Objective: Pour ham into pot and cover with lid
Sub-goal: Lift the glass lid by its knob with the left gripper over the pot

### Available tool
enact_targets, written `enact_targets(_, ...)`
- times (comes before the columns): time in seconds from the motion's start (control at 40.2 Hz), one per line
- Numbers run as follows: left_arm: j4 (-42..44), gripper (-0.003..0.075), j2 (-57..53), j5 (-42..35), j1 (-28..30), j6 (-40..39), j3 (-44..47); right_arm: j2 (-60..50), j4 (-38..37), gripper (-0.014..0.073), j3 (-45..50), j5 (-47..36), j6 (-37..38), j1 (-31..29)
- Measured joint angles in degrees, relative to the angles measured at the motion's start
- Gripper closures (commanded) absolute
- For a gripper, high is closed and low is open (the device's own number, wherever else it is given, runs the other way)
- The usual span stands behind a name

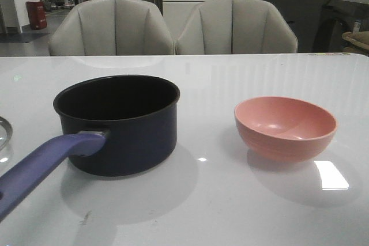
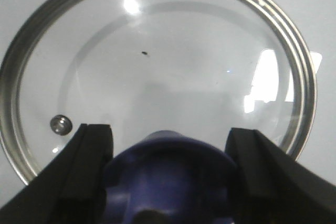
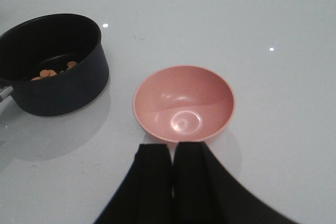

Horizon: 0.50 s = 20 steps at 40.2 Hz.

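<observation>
We see orange-pink ham chunks (image 3: 50, 72) already in the navy pot (image 1: 124, 128), our right claw (image 3: 172, 171) pressed together empty, and our left claw (image 2: 170, 153) wide around the glass lid's (image 2: 157, 61) knob, covering undone.

Ham bits (image 3: 51, 71) in dark pot (image 3: 58, 90), pink bowl (image 3: 183, 103) beside, R gripper (image 3: 172, 153) fingers pressed together nr bowl.

On my front view the pot (image 1: 124, 122) sits left on the surface (image 1: 230, 211), the bowl (image 1: 285, 126) to its right, well apart. The ham (image 3: 50, 72) lies in the pot. The lid (image 1: 3, 132) rests on the surface, left of the pot.
</observation>
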Motion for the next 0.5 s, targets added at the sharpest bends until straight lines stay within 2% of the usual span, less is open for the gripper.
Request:
enact_targets(0.248,-3.7,0.0606,-1.9,1.5,0.7,1.1,-6.2,0.0,0.0,0.0443,0.0,0.0,0.0,0.0)
enact_targets(0.497,-9.1,0.0606,-4.1,2.4,0.0,2.0,-17.1,0.0,0.0,0.0443,0.0,0.0,0.0,0.0)
